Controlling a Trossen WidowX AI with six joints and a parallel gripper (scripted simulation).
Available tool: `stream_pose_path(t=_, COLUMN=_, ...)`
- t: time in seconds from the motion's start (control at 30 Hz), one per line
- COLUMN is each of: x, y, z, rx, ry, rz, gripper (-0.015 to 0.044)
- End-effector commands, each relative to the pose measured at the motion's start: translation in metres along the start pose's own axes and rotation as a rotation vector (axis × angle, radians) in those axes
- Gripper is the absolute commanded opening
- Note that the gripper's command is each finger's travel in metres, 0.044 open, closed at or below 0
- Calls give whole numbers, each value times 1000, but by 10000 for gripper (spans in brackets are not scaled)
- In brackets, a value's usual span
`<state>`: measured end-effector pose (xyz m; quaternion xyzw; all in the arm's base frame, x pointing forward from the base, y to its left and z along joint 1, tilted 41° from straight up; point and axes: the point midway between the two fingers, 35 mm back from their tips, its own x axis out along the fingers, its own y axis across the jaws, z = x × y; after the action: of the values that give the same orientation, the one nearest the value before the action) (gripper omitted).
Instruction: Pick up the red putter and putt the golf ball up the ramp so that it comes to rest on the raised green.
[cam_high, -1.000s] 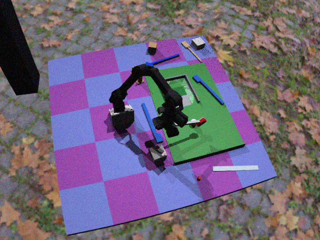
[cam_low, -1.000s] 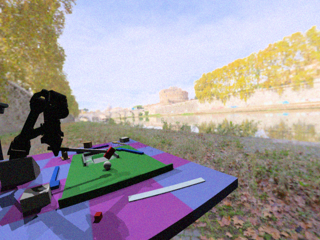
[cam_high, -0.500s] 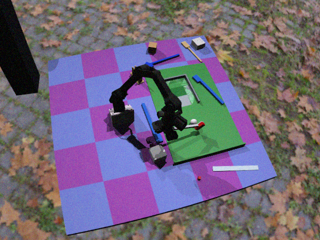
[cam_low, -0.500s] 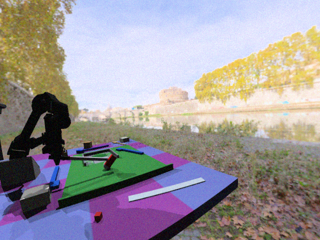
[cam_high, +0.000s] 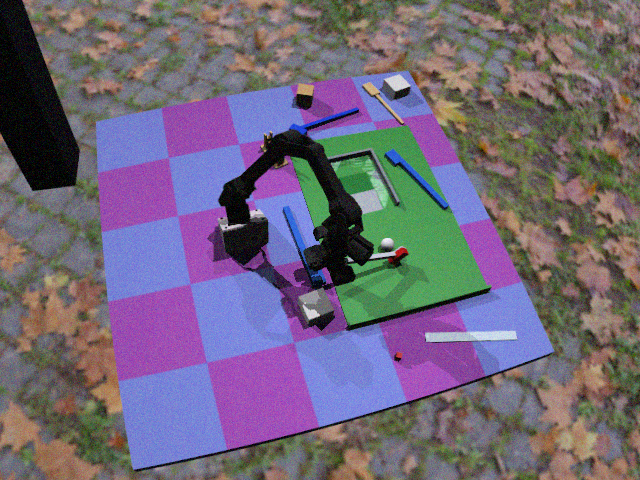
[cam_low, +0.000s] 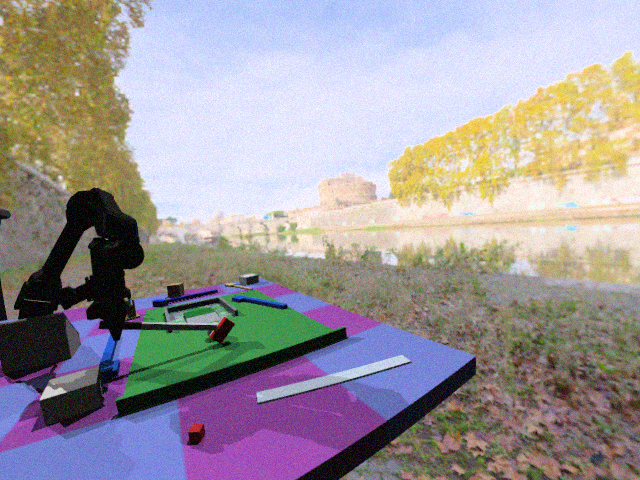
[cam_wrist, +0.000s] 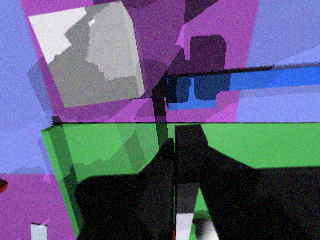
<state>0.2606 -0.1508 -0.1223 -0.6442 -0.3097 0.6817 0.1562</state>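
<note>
A big checked board (cam_high: 155, 330) of purple and blue squares is seen lying on leafy ground. A flat green mat (cam_high: 429, 258) is laid on the board, and a small raised green (cam_high: 361, 178) with grey walls is seen at the far end of the mat. The black robot arm (cam_high: 310, 155) is bent over the mat from its base (cam_high: 242, 235). The gripper (cam_high: 356, 256) is closed on the thin grey handle of the red putter (cam_low: 221, 329). The putter is held low and nearly flat above the mat, with its red head pointing away from the arm. The white golf ball (cam_high: 387, 243) is seen on the mat, just beside the red head and apart from the raised green. Three blue sticks (cam_high: 416, 178) are laid around the mat. A long white strip (cam_high: 470, 336), a grey block (cam_high: 316, 305) and a tiny red cube (cam_high: 398, 355) are seen on the board.
</note>
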Motion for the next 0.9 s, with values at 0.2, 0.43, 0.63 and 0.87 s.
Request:
stream_pose_path(t=0.2, x=3, y=0, z=0, rx=0, ry=-1, rz=-1, gripper=0)
stream_pose_path(t=0.43, x=3, y=3, z=0, rx=0, ry=0, rz=-1, gripper=0)
stream_pose_path(t=0.63, x=4, y=21, z=-1, rx=2, ry=7, rz=-2, gripper=0)
stream_pose_path(t=0.87, x=6, y=26, z=-1, rx=4, ry=7, rz=-5, gripper=0)
